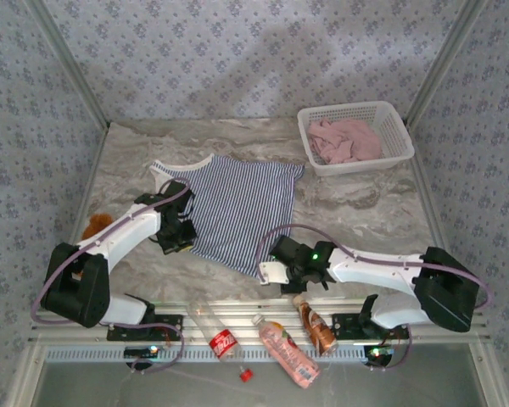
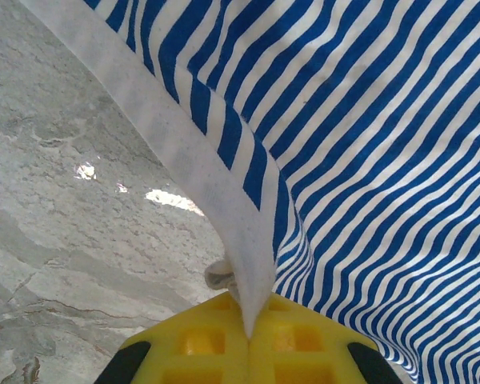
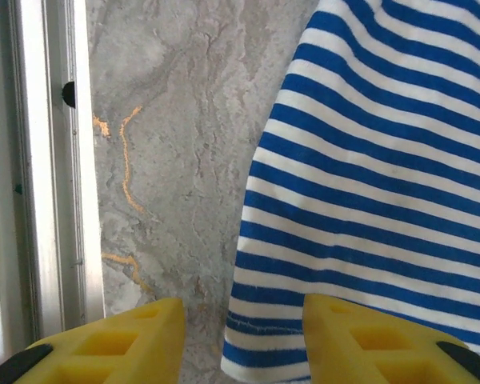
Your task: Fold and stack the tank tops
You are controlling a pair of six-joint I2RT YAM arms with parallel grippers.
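Striped tank top (image 1: 237,208): lay spread flat near the middle of the marble-patterned table (image 1: 365,212), between the two arms; straps pointed toward the far left, hem toward the near right; unfolded.
Pink tank top (image 1: 346,140): lay crumpled inside the white lattice basket (image 1: 365,163) at the far right corner of the table; well apart from the striped tank top; unfolded.
Left gripper (image 1: 176,233): sat at the left edge of the striped tank top; in the left wrist view its yellow pads (image 2: 200,344) were pressed together with no gap; the white binding (image 2: 184,152) of the cloth edge ran down into the pads and was pinched there.
Right gripper (image 1: 271,270): sat low at the near right corner of the striped tank top; in the right wrist view its yellow fingers (image 3: 360,336) stood moderately apart, bare table showing between them; the hem corner (image 3: 256,352) lay in the gap, just beside the right-hand finger; nothing was clamped.
Rail (image 3: 52,160): a metal strip ran along the table edge beside the right gripper.
Plush toy (image 1: 96,225): brown; lay at the left side of the table, beside the left arm.
Bottles (image 1: 286,349): three lay on their sides at the near edge, between the arm bases.
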